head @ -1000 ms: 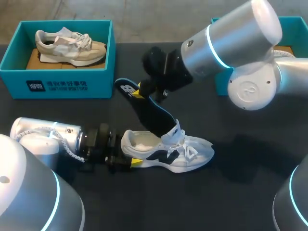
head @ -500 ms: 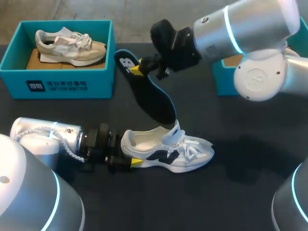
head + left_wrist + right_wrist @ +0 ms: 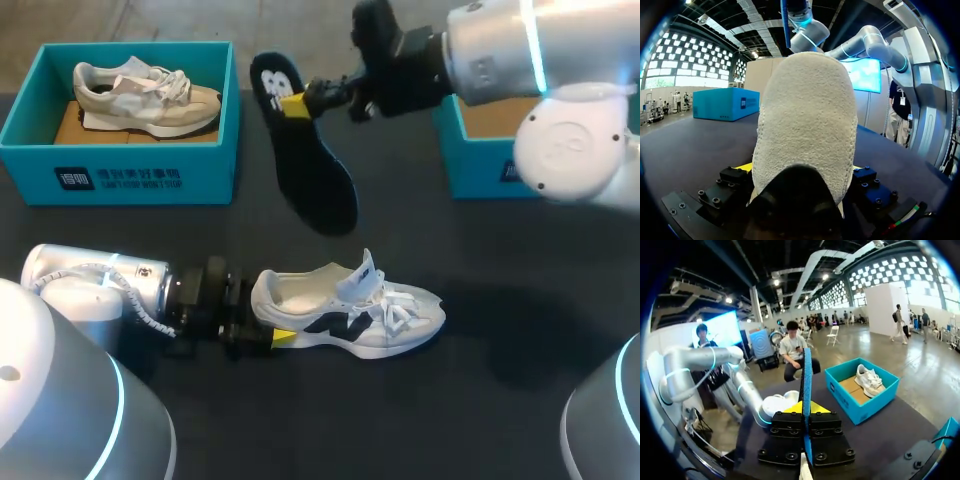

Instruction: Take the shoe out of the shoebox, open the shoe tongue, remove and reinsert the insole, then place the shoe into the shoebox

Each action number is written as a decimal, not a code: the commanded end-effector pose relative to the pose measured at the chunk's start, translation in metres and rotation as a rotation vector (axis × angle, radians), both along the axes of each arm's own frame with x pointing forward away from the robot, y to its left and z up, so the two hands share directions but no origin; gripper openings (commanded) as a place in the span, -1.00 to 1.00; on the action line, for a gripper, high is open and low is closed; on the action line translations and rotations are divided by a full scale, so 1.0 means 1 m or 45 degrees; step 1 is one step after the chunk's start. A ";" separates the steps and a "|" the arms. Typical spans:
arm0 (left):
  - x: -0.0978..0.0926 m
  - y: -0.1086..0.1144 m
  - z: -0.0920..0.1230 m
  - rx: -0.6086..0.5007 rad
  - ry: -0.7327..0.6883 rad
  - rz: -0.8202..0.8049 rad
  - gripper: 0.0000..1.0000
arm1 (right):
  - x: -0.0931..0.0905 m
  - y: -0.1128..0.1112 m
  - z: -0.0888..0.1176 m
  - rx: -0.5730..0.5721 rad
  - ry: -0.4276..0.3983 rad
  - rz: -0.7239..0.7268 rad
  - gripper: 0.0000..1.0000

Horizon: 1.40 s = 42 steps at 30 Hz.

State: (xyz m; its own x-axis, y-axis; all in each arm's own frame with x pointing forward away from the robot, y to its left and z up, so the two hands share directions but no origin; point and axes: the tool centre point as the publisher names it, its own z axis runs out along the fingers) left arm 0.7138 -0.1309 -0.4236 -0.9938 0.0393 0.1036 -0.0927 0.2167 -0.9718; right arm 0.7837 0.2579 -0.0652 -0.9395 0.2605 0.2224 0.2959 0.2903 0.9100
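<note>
**Operator:** Where's the shoe right now?

**Spotter:** Your white low-top sneaker with the dark logo (image 3: pixel 345 310) lies on its sole on the dark surface (image 3: pixel 480 400), toe toward your right. Its tongue is lifted and its mouth is open. Your left end effector (image 3: pixel 800 172) is clamped on the heel from both sides. I'd say that grip is there to pin the shoe so it cannot skid or tip while the other arm works.

**Operator:** And the insole?

**Spotter:** The dark, flat foam insole (image 3: pixel 305 165) is clear of the shoe, in the air above the surface. It hangs between the sneaker and the teal cardboard shoebox (image 3: pixel 120 180) at your left. Your right end effector (image 3: pixel 297 104) pinches it at the heel end, so the toe end hangs down and slants toward the shoe's opening. That grip leaves the toe free to trail, which is what you'd want for drawing it out.

**Operator:** So which step is this?

**Spotter:** Removal looks done; the insole is being lifted away from the shoe, by my reading. The left box already holds a beige sneaker (image 3: pixel 145 88). Your shoe likely belongs in the second teal box (image 3: pixel 480 170) at your right, half hidden behind the right arm.
</note>
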 end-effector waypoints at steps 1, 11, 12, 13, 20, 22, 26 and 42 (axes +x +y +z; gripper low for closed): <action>0.001 0.000 -0.003 0.001 0.001 -0.002 -1.00 | -0.009 -0.021 -0.007 0.166 -0.012 -0.021 -1.00; 0.001 0.000 -0.003 0.001 0.001 -0.002 -1.00 | -0.009 -0.021 -0.007 0.166 -0.012 -0.021 -1.00; 0.001 0.000 -0.003 0.001 0.001 -0.002 -1.00 | -0.009 -0.021 -0.007 0.166 -0.012 -0.021 -1.00; 0.001 0.000 -0.003 0.001 0.001 -0.002 -1.00 | -0.009 -0.021 -0.007 0.166 -0.012 -0.021 -1.00; 0.001 0.000 -0.003 0.001 0.001 -0.002 -1.00 | -0.004 -0.036 0.017 0.161 -0.003 -0.078 -1.00; 0.001 0.000 -0.003 0.001 0.001 -0.002 -1.00 | -0.001 -0.046 0.032 0.148 0.032 -0.120 -1.00; 0.001 0.000 -0.003 0.001 0.001 -0.002 -1.00 | -0.002 -0.060 0.056 0.194 0.077 -0.177 -1.00; 0.001 0.000 -0.003 0.001 0.001 -0.002 -1.00 | -0.039 -0.094 0.089 0.306 0.171 -0.039 -1.00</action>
State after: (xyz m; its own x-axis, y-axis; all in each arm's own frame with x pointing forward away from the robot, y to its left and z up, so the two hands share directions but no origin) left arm 0.7139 -0.1309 -0.4237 -0.9938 0.0393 0.1036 -0.0927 0.2168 -0.9718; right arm 0.7530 0.1852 0.0243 -0.8884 0.2188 0.4035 0.4260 0.0655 0.9024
